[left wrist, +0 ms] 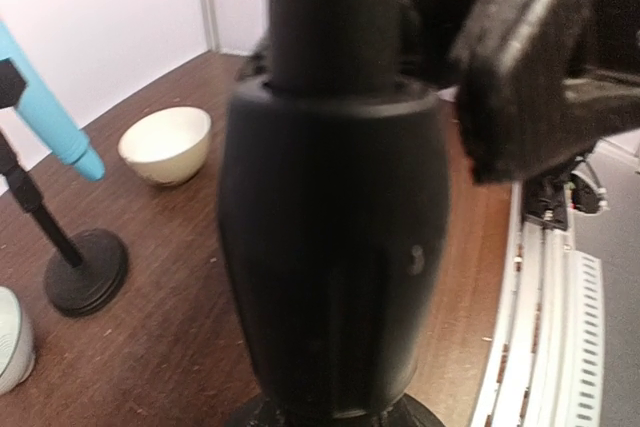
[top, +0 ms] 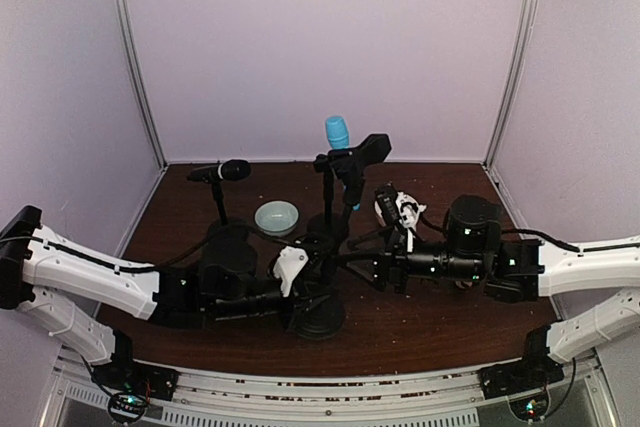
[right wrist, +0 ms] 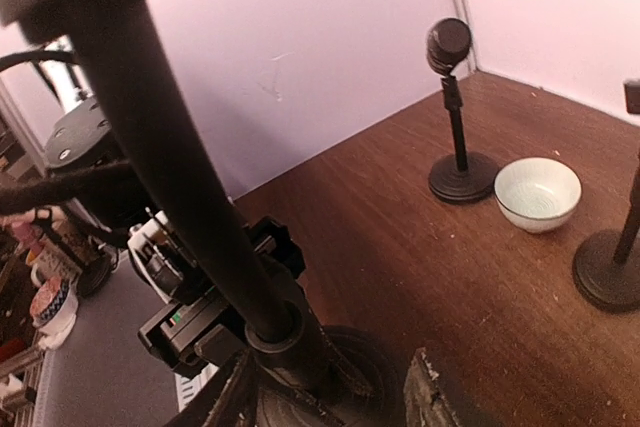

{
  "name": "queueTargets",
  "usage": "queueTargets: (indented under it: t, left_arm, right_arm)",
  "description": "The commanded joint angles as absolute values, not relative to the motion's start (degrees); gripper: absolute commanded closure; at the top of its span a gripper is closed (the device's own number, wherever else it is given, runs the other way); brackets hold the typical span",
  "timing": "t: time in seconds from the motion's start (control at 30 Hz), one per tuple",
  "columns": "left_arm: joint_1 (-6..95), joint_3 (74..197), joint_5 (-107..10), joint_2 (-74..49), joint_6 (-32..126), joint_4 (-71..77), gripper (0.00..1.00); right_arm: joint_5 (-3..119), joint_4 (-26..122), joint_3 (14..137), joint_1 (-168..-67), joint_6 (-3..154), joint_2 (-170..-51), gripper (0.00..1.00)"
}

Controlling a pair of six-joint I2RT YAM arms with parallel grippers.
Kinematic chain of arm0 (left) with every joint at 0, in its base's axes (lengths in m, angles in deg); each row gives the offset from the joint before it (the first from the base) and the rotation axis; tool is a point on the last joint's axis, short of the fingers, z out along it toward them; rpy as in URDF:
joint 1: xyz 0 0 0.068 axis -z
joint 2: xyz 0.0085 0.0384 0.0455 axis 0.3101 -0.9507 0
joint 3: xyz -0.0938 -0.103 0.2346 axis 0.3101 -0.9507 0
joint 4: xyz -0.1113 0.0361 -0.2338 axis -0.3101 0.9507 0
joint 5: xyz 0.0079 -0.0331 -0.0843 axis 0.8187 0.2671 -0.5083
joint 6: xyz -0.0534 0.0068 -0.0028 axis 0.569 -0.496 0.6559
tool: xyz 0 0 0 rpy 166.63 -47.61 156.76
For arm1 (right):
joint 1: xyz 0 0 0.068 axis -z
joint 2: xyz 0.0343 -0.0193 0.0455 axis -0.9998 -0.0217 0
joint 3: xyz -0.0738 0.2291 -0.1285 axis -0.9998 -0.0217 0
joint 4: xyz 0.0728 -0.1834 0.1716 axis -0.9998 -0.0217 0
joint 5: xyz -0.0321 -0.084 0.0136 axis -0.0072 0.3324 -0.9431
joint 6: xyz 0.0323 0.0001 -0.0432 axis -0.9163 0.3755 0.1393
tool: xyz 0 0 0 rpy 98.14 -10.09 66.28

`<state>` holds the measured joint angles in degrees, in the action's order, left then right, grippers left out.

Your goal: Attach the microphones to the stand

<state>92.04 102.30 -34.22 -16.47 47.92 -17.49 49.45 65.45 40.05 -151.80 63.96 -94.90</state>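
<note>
Left arm (top: 90,277) stretches low inward, left gripper (top: 298,282) clamping the front stand (left wrist: 330,247).

Three stands on table (top: 450,327):
- rear-left stand (top: 219,209), left microphone (top: 232,169) on top
- rear-centre stand (top: 330,192), centre microphone (top: 337,133) on top
- front stand (top: 318,315), before rear-centre one

Bowl (top: 277,216) between rear stands; second bowl (top: 398,209) right of rear-centre stand.

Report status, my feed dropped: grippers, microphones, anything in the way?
Left gripper shut on near stand; right gripper open around it. Blue microphone, black microphone mounted; cream one not seen. Bowl behind, clear.
</note>
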Motion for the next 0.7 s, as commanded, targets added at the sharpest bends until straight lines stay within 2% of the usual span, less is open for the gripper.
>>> queueTargets:
  t: [0.0,0.23,0.4,0.47,0.67]
  left_arm:
    - [92.6,106.4,-24.6,-16.7,49.3,-19.1,1.0]
    - [93.2,108.3,-22.8,-18.6,48.9,-18.8,1.0]
    - [94.1,109.0,-22.3,-19.2,48.4,-18.6,1.0]
    - [94.2,108.8,-22.2,-19.2,48.5,-18.9,1.0]
    - [94.3,107.5,-23.0,-19.1,49.4,-20.8,1.0]
  right_arm:
    - [61.4,59.4,43.7,-153.5,53.9,-95.8,0.47]
    - [63.0,58.0,47.7,-155.1,53.0,-101.1,0.45]
    - [62.4,58.3,49.3,-155.1,52.2,-104.2,0.5]
    - [61.9,58.9,49.5,-155.1,52.1,-104.8,0.59]
    - [61.1,61.8,46.8,-155.1,54.3,-103.3,0.97]
